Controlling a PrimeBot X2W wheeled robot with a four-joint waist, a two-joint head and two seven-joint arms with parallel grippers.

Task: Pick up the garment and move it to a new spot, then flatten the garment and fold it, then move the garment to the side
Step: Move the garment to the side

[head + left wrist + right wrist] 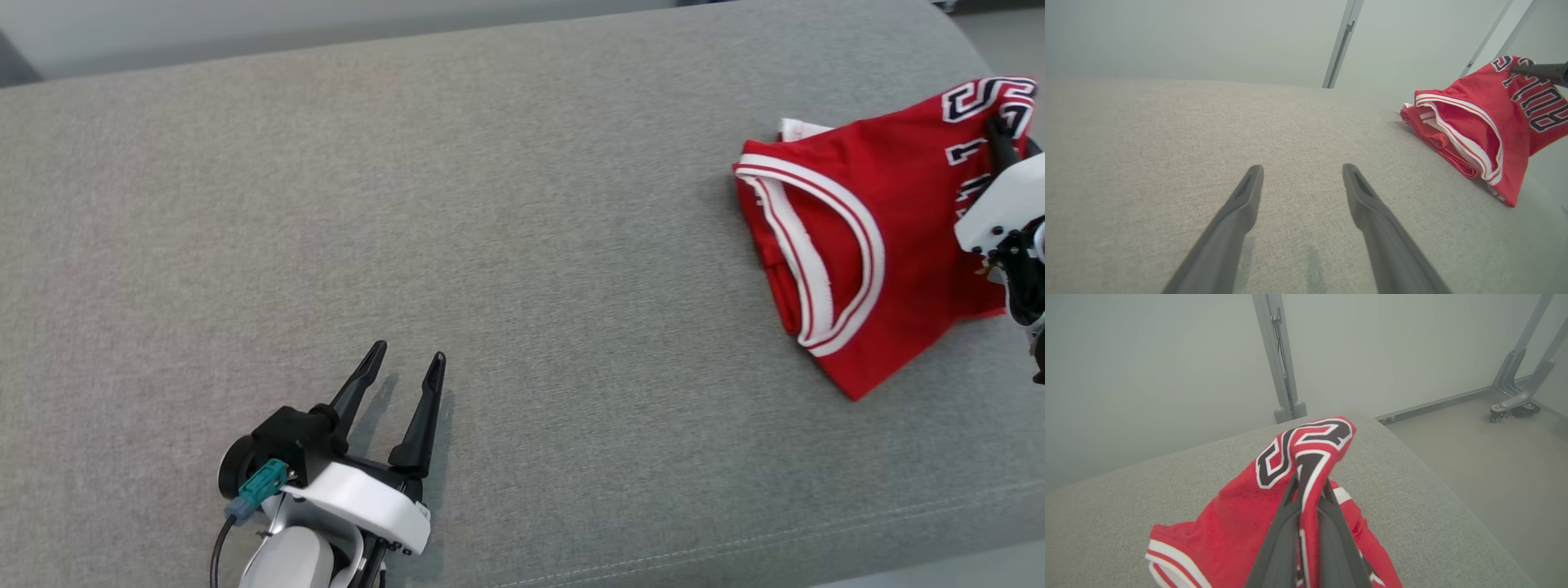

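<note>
The garment [865, 245] is a red jersey with white trim and dark lettering, at the right end of the grey cushion. Its upper corner is lifted while its lower part rests on the fabric. My right gripper [998, 131] is shut on that raised corner; in the right wrist view the red cloth [1306, 457] is pinched between the two dark fingers [1282, 531]. The left wrist view shows the garment [1486, 122] at the far right. My left gripper [408, 359] stands open, low over the cushion near its front left, with nothing between its fingers [1237, 212].
The grey cushion [457, 229] stretches wide between the two grippers. Its right edge drops to a grey floor [1494, 465], where a wheeled metal stand [1511, 404] and an upright post [1284, 375] stand by a pale wall.
</note>
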